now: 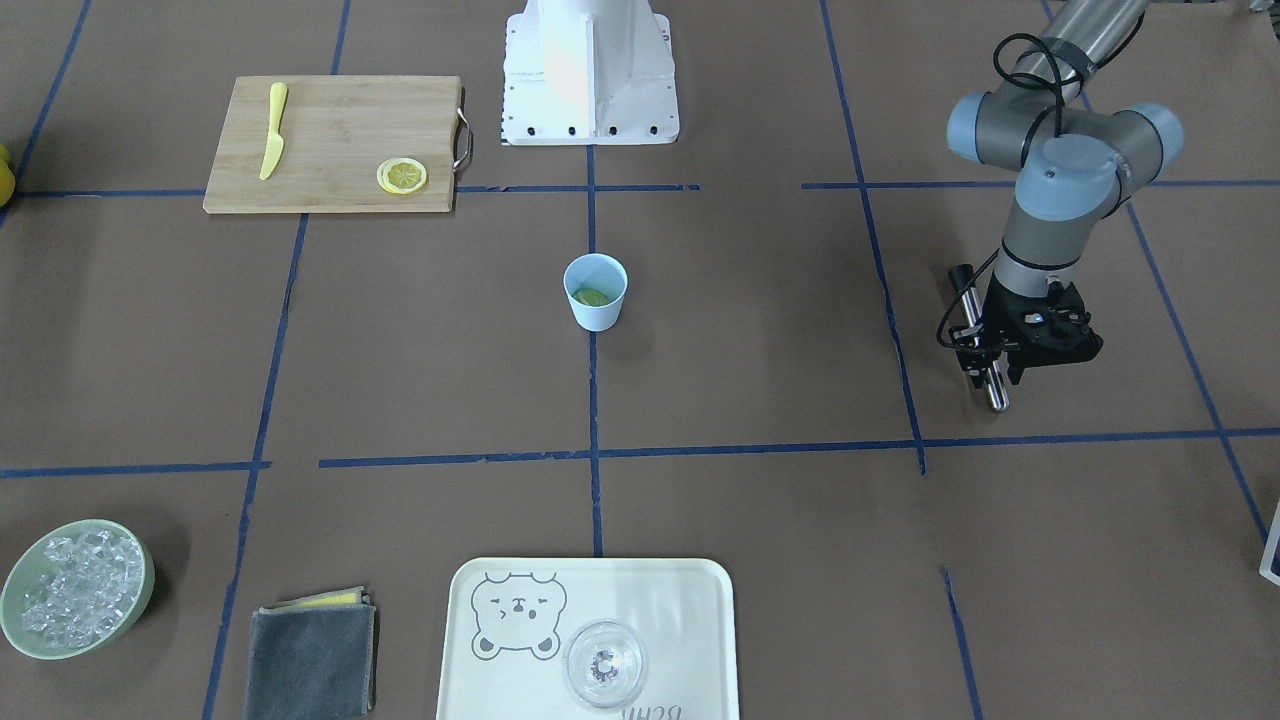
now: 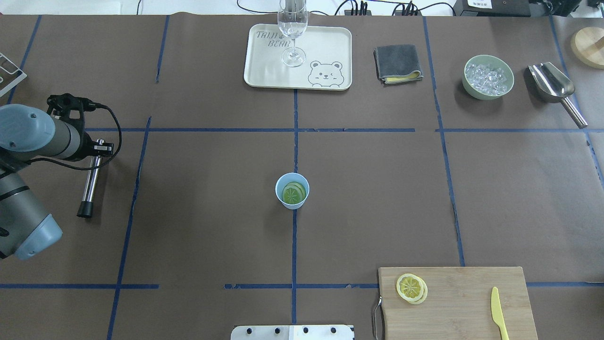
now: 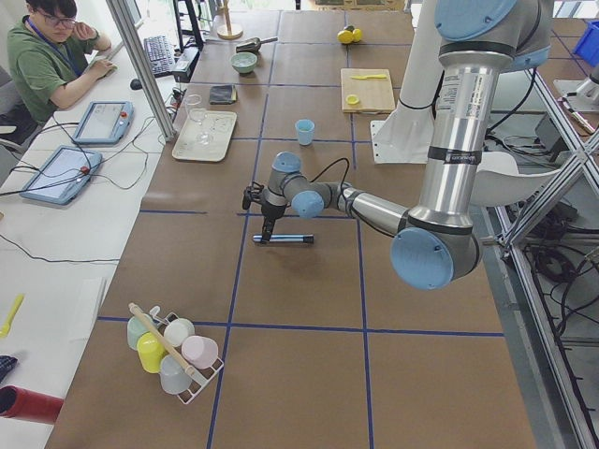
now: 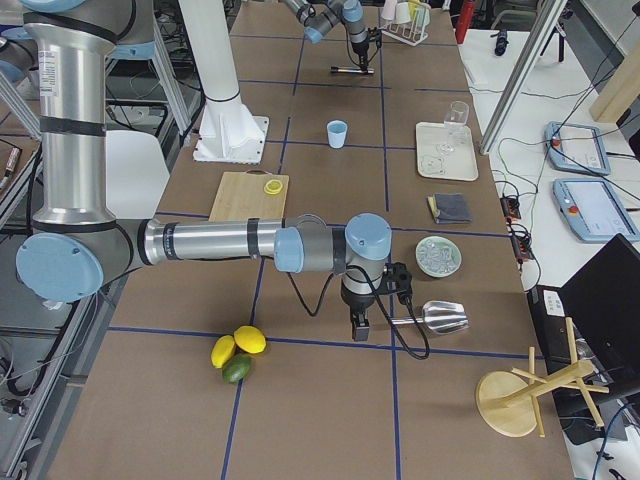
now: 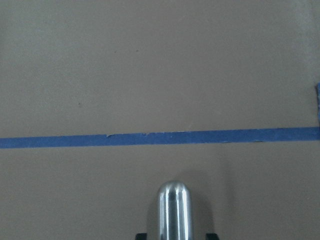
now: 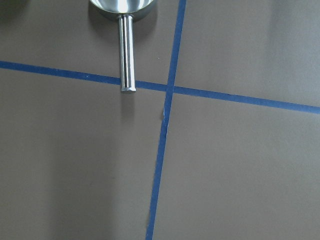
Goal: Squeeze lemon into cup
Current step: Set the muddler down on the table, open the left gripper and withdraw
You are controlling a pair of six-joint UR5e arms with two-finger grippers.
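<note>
The light-blue cup (image 2: 292, 191) stands upright at the table's middle, also in the front view (image 1: 595, 292). The yellow-green lemon (image 2: 293, 194) lies inside it, cut face up. My left gripper (image 1: 985, 358) is far from the cup, over the table's left end, pointing down. It straddles a metal rod (image 2: 90, 177) with a black tip. In the left wrist view a gap shows on each side of the rod (image 5: 174, 210), so the gripper is open. My right gripper (image 4: 357, 322) shows only in the right side view, near a metal scoop (image 4: 440, 317); I cannot tell whether it is open or closed.
A cutting board (image 2: 457, 302) holds a thin lemon slice (image 2: 411, 288) and a yellow knife (image 2: 499, 311). A tray (image 2: 264, 66) bears a clear glass (image 2: 293, 33). A grey cloth (image 2: 398, 63), a bowl of ice (image 2: 488, 76) and the scoop (image 2: 552, 85) lie at the far side.
</note>
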